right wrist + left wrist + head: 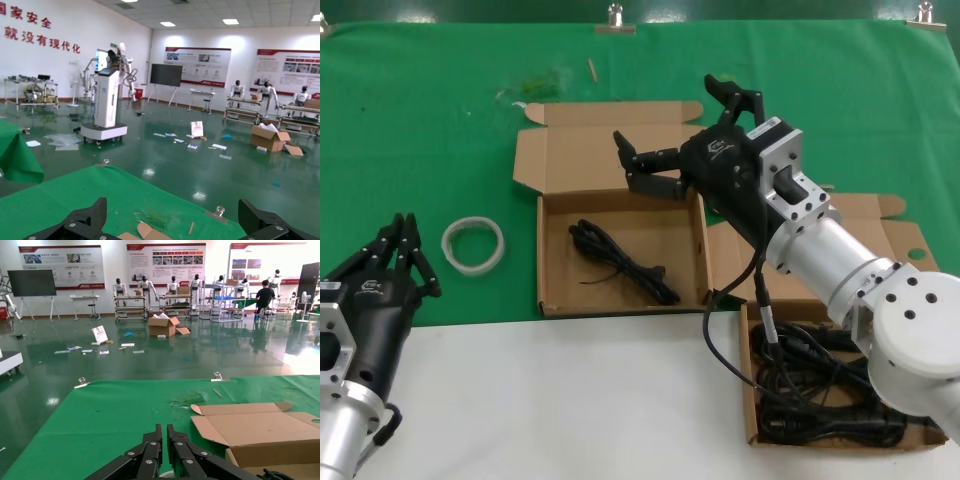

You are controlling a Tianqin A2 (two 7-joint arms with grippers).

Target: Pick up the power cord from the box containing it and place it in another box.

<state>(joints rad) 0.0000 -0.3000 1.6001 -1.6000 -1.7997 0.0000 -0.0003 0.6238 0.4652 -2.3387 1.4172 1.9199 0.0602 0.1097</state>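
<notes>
One black power cord (620,262) lies folded on the floor of the middle cardboard box (548,255), whose lid (580,150) has small corner tabs. My right gripper (666,111) is open and empty above that box's far wall and lid. In the right wrist view its jaws (172,225) stand wide apart over the green cloth and a lid tab (145,232). The box with the side flap (725,265) stands to the right, partly hidden by my right arm, with several black cords (820,395) in it. My left gripper (408,240) is shut and empty at the lower left.
A white tape ring (473,243) lies on the green cloth (420,120) between my left gripper and the middle box. The white table front (570,400) runs along the near side. The left wrist view shows the shut gripper (164,432) and the middle box's lid (250,425).
</notes>
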